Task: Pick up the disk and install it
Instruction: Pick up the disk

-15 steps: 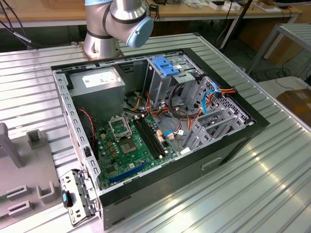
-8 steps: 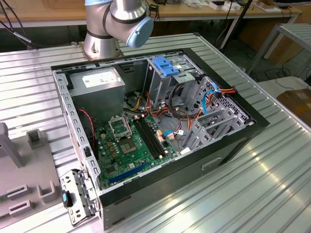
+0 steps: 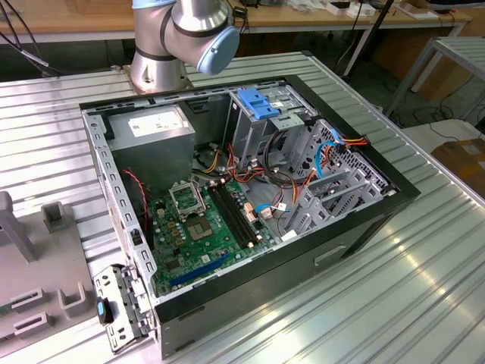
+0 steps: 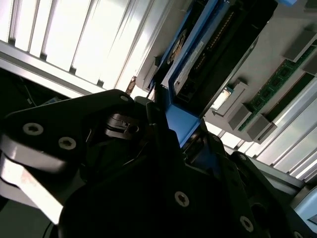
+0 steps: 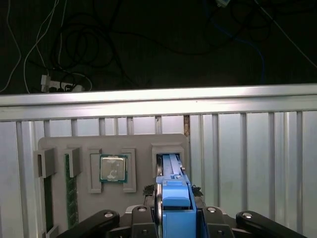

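The grey arm (image 3: 182, 34) stands at the far side of the scene with a blue-capped joint turned toward the exterior view's right, while in both wrist views its black gripper (image 5: 173, 220) has its linkages splayed outward and its jaws closed on the blue-railed disk (image 5: 174, 196).

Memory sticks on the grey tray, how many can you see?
2: one green stick beside the processor chip, another beyond it at the end of the tray. Others may be hidden.

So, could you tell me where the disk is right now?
In the first wrist view, the disk stands on edge in the grey tray, next to the processor.
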Motion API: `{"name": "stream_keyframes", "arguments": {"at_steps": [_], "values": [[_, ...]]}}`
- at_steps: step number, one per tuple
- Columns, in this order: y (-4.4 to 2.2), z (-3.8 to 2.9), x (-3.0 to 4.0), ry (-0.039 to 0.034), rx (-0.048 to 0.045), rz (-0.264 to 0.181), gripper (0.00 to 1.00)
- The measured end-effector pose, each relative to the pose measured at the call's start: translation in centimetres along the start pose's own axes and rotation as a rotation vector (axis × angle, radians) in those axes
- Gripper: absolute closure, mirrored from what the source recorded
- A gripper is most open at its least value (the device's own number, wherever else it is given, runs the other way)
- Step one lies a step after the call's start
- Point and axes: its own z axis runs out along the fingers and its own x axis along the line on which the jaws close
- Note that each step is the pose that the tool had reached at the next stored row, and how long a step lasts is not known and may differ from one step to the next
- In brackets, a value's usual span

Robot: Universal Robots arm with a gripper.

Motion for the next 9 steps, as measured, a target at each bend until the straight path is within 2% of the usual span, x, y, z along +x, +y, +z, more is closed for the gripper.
{"name": "stream_keyframes", "arguments": {"at_steps": [7,9], "values": [[0.0,0.0,0.0,0.0,0.0,0.001,0.63],[-0.01,-0.32,0.0,-0.0002,0.0001,0.001,0.63]]}}
